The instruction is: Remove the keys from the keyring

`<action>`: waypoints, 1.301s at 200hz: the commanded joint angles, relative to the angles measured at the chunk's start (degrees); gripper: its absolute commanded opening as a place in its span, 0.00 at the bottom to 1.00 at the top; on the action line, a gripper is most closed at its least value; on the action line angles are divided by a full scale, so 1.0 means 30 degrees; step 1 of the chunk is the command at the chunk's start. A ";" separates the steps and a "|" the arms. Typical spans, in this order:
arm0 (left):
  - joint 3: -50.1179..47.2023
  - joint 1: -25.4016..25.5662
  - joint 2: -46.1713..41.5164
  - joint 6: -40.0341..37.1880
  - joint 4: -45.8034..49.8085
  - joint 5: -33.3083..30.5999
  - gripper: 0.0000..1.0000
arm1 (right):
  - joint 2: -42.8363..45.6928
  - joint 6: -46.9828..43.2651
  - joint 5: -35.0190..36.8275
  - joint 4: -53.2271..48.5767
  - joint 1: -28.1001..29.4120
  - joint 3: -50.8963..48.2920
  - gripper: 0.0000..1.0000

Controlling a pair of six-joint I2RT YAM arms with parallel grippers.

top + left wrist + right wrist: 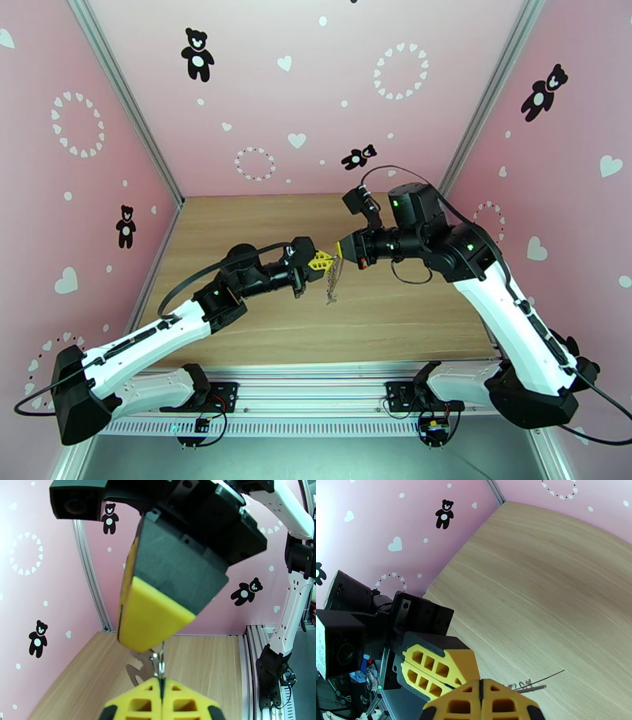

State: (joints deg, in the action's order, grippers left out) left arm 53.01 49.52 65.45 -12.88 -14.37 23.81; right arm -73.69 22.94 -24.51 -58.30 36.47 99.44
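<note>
1. Top view: we see the left pincer [322, 260] and right pincer [344, 248] closed tip to tip, with the keyring [333, 283] dangling above the counter [411, 324].
2. Left wrist: the left pincer nips the keyring [158, 662], and the right seemingly nips the keys [136, 672].
3. Right wrist: the keys [527, 685] jut out; we judge none freed.

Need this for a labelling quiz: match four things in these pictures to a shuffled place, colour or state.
Things:
1 left gripper
2 keyring
3 table
4 wall

Descriptions:
a pink, with black bears
b light wood, below both arms
c shut, tip to tip with the right gripper
d held in mid-air between the two grippers

Pairs: 1-c; 2-d; 3-b; 4-a
</note>
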 commanded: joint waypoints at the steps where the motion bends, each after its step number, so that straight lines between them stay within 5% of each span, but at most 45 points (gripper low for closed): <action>1: -0.0291 0.0093 -0.0869 0.0592 -0.1312 0.1054 0.00 | 0.0206 -0.0082 0.0891 -0.0253 -0.0240 0.0511 0.00; 117: -0.1968 0.0119 -0.0445 0.3777 -0.8004 0.0819 0.00 | 0.0555 0.0176 -0.0836 0.0592 -0.0831 -0.0845 0.00; 260: -0.2658 0.0111 -0.0796 0.4797 -0.9697 0.1035 0.00 | 0.1128 0.0787 -0.2632 0.1800 -0.1506 -0.1846 0.00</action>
State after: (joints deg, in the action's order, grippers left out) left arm 45.30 49.67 65.21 -0.08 -36.82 25.08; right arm -70.43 25.12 -34.35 -53.41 32.88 95.48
